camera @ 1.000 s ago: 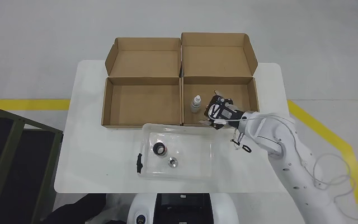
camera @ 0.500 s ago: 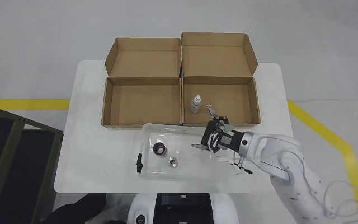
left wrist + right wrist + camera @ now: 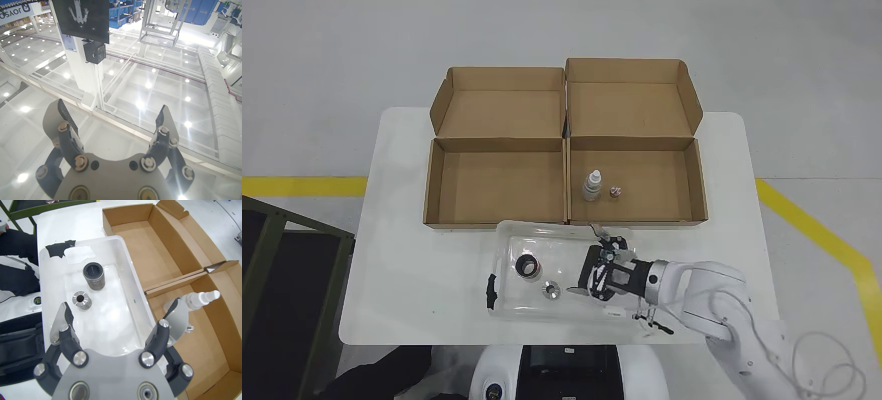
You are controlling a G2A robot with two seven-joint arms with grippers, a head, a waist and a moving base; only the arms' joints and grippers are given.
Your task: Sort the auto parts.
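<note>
A clear plastic tray [image 3: 510,232] at the table's front holds a dark cylindrical bearing [image 3: 528,267] [image 3: 94,275] and a small silver collet [image 3: 551,291] [image 3: 81,300]. My right gripper [image 3: 588,277] [image 3: 121,306] hangs open and empty over the tray, just right of the collet. The right cardboard box [image 3: 662,180] [image 3: 217,332] holds a white dropper bottle [image 3: 593,184] [image 3: 198,298] and a small metal part [image 3: 616,190] [image 3: 190,328]. Nothing lies in the left cardboard box [image 3: 492,185] [image 3: 151,247]. My left gripper [image 3: 113,117] is open, empty and points up at the ceiling.
Both boxes stand side by side behind the tray with lids folded back. A strip of black tape [image 3: 490,290] [image 3: 58,250] sticks to the tray's left end. Bare white table [image 3: 402,250] lies to the left and right of the tray.
My right gripper has drawn back from above the right box to over the tray. The small metal part it carried now lies in the right box beside the bottle.
</note>
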